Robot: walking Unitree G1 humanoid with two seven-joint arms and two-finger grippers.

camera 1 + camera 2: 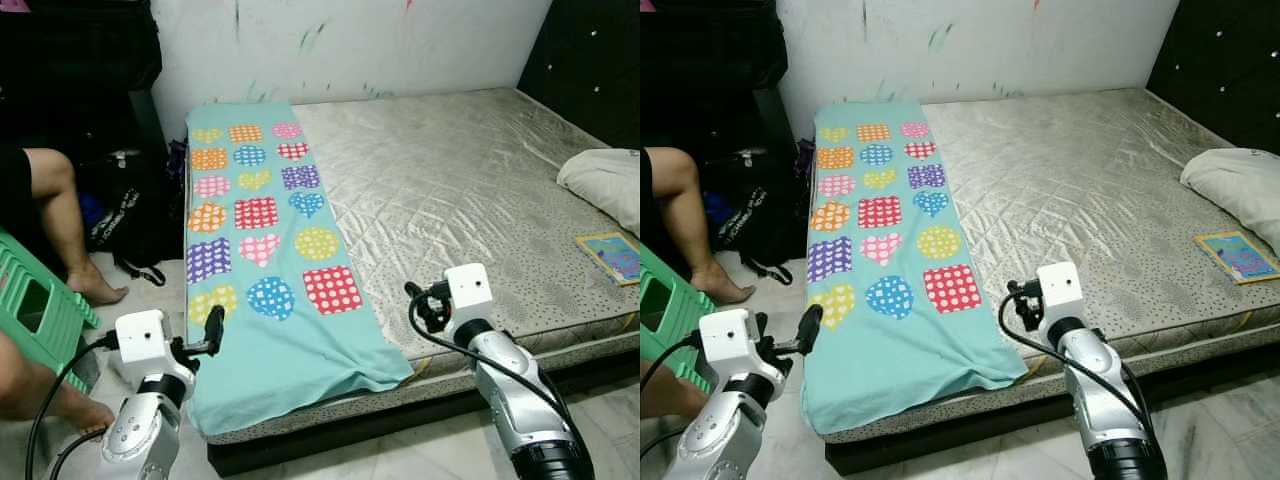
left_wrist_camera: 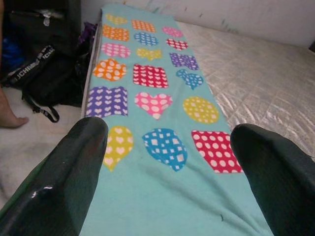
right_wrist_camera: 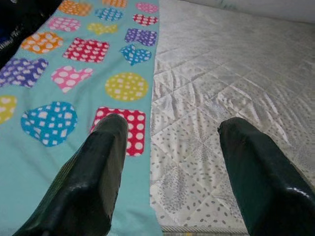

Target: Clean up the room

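A teal blanket (image 1: 260,250) printed with dotted hearts, circles and squares lies flat along the left side of the bare mattress (image 1: 450,180). Its near end hangs over the bed's front edge. My left gripper (image 1: 213,330) is open just off the blanket's near left edge, well above mattress height. In the left wrist view its fingers (image 2: 83,147) frame the printed cloth with nothing between them. My right gripper (image 1: 420,305) is open beside the blanket's near right corner, above the mattress's front edge. The right wrist view has its fingers (image 3: 106,142) straddling the line between blanket and mattress.
A white pillow (image 1: 605,185) and a thin picture book (image 1: 612,255) lie on the bed's right side. A black backpack (image 1: 125,215) sits on the floor left of the bed. A seated person's leg (image 1: 60,200) and a green plastic stool (image 1: 35,305) are at the far left.
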